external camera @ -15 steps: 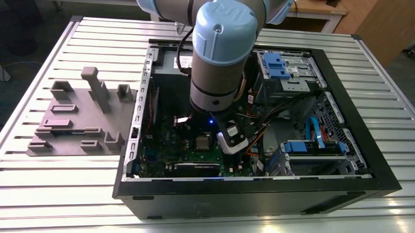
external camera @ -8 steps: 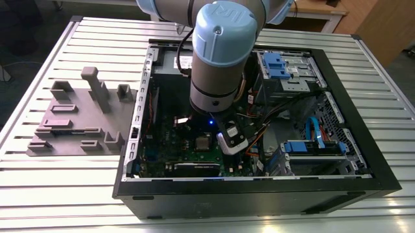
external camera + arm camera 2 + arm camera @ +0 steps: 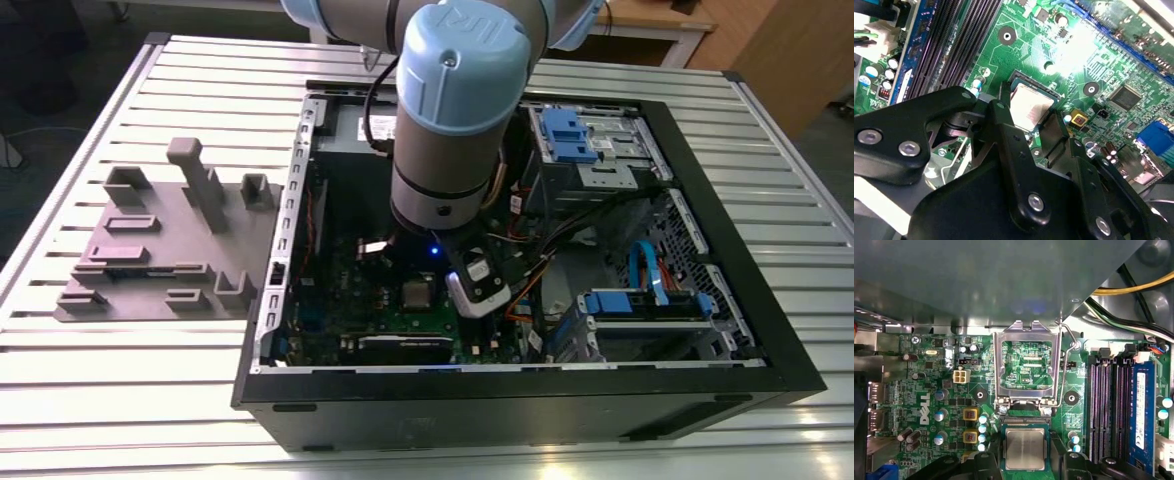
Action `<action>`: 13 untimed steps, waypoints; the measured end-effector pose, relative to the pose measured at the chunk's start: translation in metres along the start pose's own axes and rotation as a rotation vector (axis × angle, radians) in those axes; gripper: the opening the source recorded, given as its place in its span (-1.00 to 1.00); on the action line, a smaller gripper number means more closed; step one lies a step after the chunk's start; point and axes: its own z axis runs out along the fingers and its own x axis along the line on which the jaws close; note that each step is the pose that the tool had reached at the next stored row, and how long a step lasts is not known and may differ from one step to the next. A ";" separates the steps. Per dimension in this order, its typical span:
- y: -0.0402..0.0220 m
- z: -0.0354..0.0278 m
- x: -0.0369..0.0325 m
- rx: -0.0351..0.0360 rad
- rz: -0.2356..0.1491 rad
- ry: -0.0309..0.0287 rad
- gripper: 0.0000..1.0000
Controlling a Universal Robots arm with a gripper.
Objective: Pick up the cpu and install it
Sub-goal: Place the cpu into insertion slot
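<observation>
The chip (image 3: 1025, 449) lies flat at its socket on the green board (image 3: 924, 385), just beside the flipped-up metal frame (image 3: 1027, 365), inside the computer case (image 3: 534, 390) on the bench (image 3: 160, 380). The tool (image 3: 1026, 125) is right above it. I cannot tell if it grips the chip.

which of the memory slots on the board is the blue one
The outermost slot, the one farthest from the cpu, is blue. The other slots, lying between it and the cpu, are all dark.
</observation>
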 end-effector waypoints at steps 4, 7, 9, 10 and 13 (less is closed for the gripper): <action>-0.0001 0.0013 -0.0010 -0.0003 0.000 0.0000 -0.06; -0.0002 0.0029 -0.0012 0.0001 0.000 0.0004 -0.06; -0.0002 0.0037 -0.0012 0.0000 0.000 0.0003 -0.06; -0.0001 0.0041 -0.0013 -0.0003 0.000 0.0002 -0.06; 0.0000 0.0054 -0.0013 -0.0009 0.000 0.0000 -0.06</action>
